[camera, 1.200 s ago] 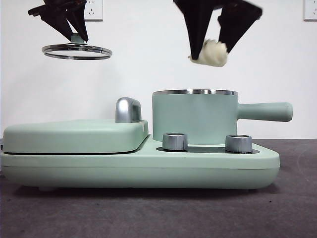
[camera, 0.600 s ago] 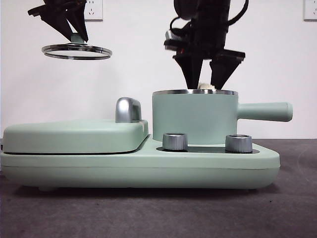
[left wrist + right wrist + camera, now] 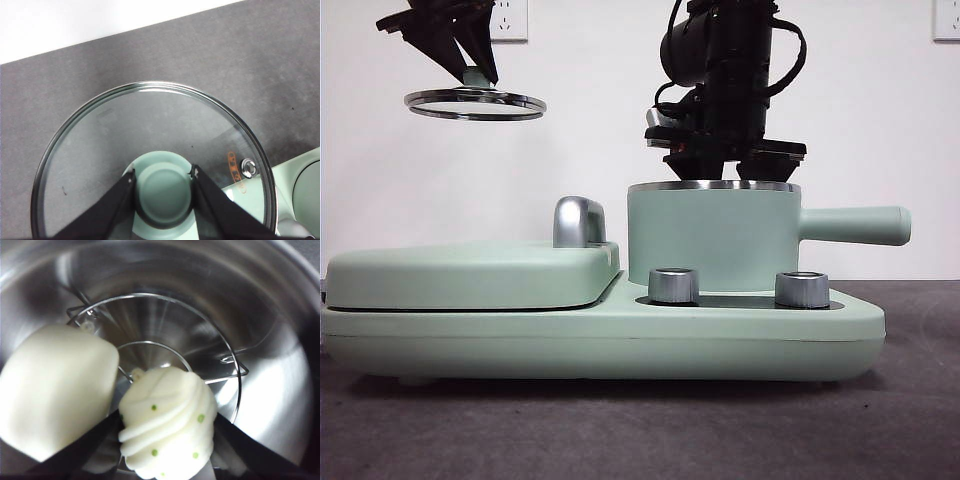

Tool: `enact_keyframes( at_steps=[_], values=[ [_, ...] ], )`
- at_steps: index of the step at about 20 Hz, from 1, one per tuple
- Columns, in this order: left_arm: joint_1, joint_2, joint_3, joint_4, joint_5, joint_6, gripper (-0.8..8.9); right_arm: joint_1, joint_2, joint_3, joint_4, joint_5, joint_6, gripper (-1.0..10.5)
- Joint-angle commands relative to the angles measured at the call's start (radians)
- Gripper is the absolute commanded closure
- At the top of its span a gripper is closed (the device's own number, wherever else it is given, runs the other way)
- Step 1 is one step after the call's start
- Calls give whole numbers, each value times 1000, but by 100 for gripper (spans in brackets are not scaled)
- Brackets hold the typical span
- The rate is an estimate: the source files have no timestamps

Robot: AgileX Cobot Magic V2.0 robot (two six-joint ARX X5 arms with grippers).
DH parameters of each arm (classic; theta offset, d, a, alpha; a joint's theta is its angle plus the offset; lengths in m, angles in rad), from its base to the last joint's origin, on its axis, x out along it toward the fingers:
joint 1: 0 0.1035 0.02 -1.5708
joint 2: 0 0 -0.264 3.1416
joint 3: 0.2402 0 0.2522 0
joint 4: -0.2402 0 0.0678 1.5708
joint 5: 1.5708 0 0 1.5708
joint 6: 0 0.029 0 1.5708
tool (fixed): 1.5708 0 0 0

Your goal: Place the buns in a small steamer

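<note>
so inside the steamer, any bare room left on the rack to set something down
The far side of the wire rack, toward the steel wall, is bare. The near side is crowded: the smooth bun and ribbed bun sit close together, with the right gripper around the ribbed one.

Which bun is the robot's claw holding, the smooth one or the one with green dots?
The ribbed bun with green dots, between the right gripper jaws. The smooth bun sits beside it, ungripped.

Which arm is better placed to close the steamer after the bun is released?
The left. The left gripper is shut on the glass lid by its knob, raised beside the small steamer. The right gripper is inside the pot, its jaws around the ribbed bun beside the smooth bun.
</note>
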Motion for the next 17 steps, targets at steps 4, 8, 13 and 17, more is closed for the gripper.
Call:
enact_keyframes(
  at_steps=[4, 8, 13, 17],
  values=[
    [-2, 15, 37, 19, 9, -5, 795, 9, 22, 28, -57, 4, -4, 653],
    [-2, 15, 37, 19, 9, -4, 795, 8, 21, 29, -61, 4, 8, 596],
    [-2, 15, 37, 19, 9, -5, 795, 6, -7, 48, -72, 22, 14, 593],
    [-2, 15, 37, 19, 9, -6, 795, 6, -78, 59, -75, 60, 26, 590]
  ],
)
